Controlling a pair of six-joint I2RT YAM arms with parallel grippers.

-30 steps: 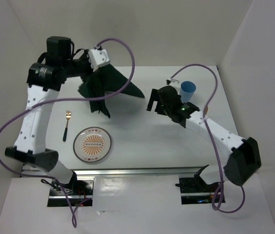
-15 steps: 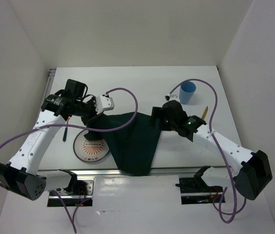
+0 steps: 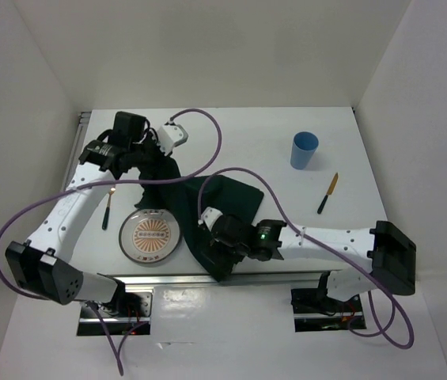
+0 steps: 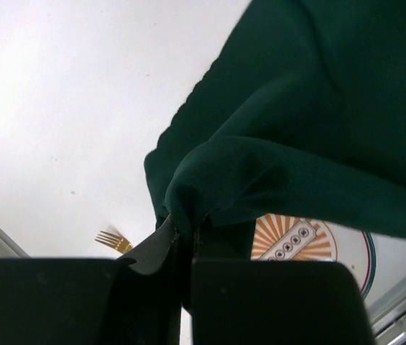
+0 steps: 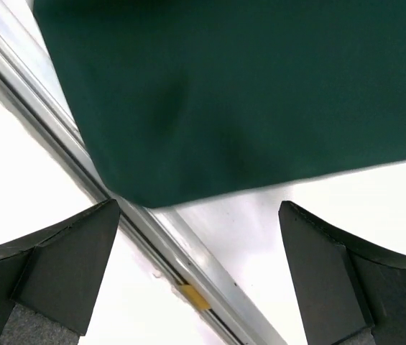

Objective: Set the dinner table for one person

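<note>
Part of plate [image 4: 296, 242] behind green cloth [image 4: 317, 129], fork [image 4: 112, 239] mostly hidden

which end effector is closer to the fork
Left. The left end effector, gripping the green cloth, is close by the fork; the right end effector sits past the plate.

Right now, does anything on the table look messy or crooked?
Yes, the green cloth is crumpled and crooked, not spread flat. The left gripper pinches one corner up, and another corner lies over the near rail of the dinner table. The plate, fork, knife and cup look fine.
</note>
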